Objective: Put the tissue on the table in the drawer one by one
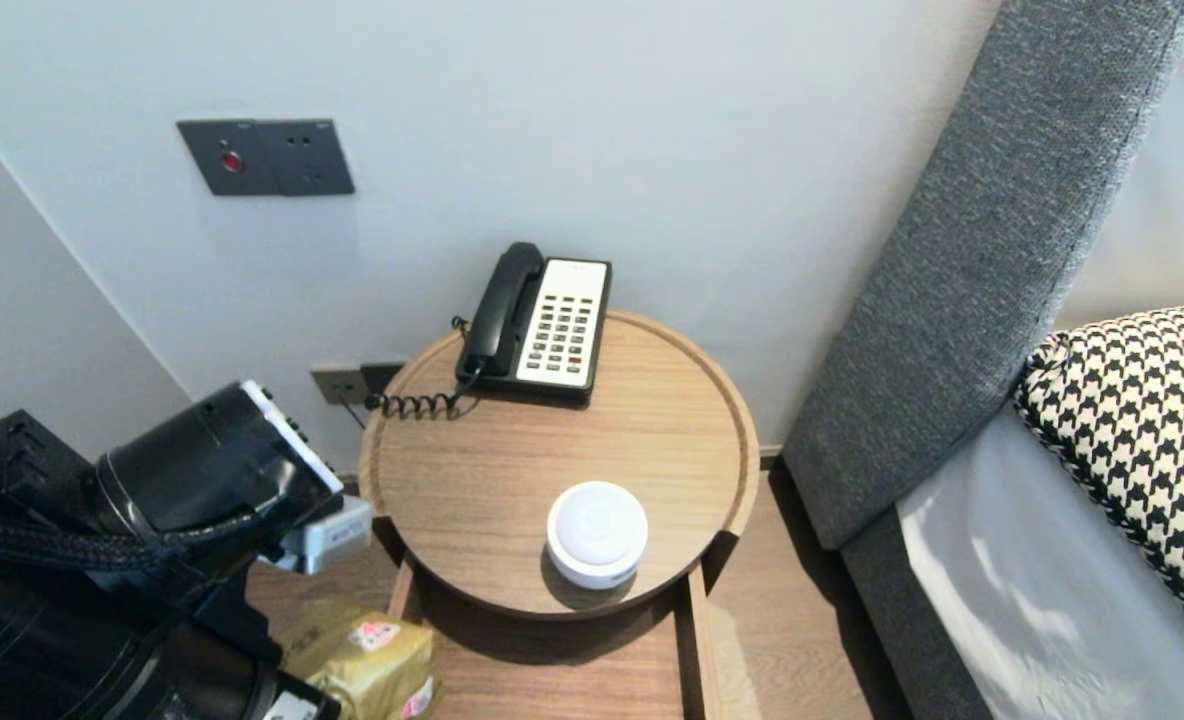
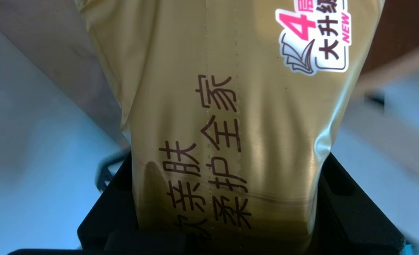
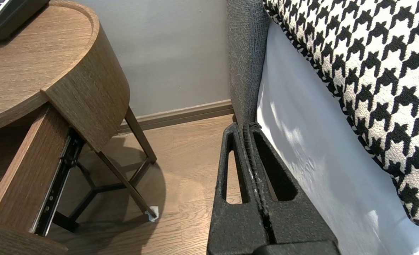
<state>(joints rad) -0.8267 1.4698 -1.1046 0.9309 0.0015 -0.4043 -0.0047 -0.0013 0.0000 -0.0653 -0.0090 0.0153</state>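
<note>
Left wrist view: left pincer (image 2: 227, 212) grips gold pack (image 2: 230, 88)

Right gripper (image 3: 246, 129), fingers together, between houndstooth pillow (image 3: 372, 71) and round wooden table (image 3: 85, 88); open drawer (image 3: 22, 166) under tabletop

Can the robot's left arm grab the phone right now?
Probably not. The left gripper is full, clamped on a gold packet low beside the table. The phone itself sits uncovered at the back of the table.
</note>
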